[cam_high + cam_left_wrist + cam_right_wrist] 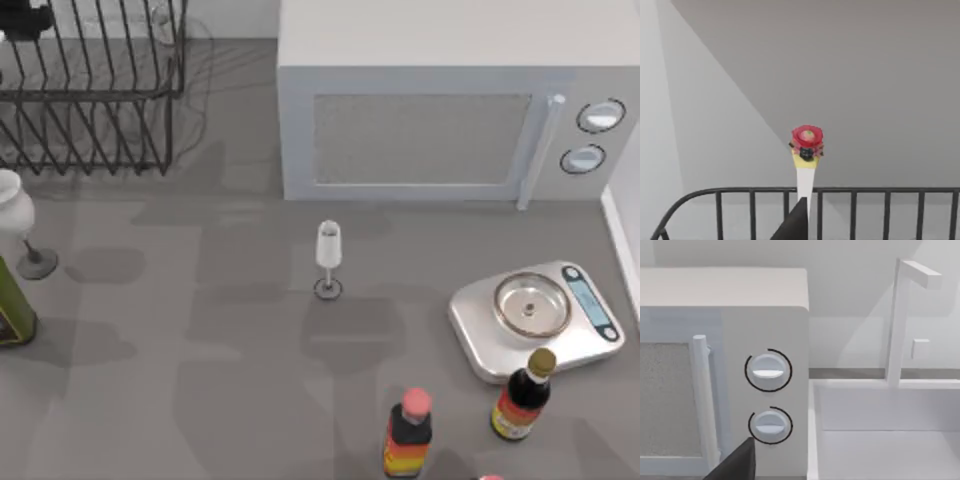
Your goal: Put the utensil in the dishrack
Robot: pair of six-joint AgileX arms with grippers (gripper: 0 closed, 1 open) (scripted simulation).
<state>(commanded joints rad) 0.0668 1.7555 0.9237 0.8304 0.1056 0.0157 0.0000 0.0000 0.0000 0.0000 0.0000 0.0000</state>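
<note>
**Mia:** Where is the spoon [807, 165]?

**Dad:** Up in the air, by the dishrack [95, 95]. The left wrist view shows its thin white handle standing straight up, with the red-and-yellow knob on top. The rack's black rim rail runs across behind the handle.

**Mia:** Who holds it?

**Dad:** The left pincer [802, 225]. One dark finger [792, 225] sits against the low part of the handle, so I think the pincer is squeezed tight on the spoon. The bowl end is hidden below.

**Mia:** Why is it held standing up?

**Dad:** My guess is that it can slip down between the wires that way. The tines lean and stand close together, so a spoon lying flat could get stuck on top.

**Mia:** Is it in the rack yet?

**Dad:** I can't tell for sure. From above, a bit of the dark left arm sits at the far left corner, over the rack. It looks close to the end, with the letting go not yet done.

**Mia:** What about the other arm?

**Dad:** The right pincer [737, 465] waits on the right side, near the microwave's [430, 110] two round dials. I can't tell if it is open or closed.

**Mia:** What else is on the surface [240, 360]?

**Dad:** A little stemmed glass [328, 255], a scale [535, 320] and some bottles, all well apart from the rack.
</note>
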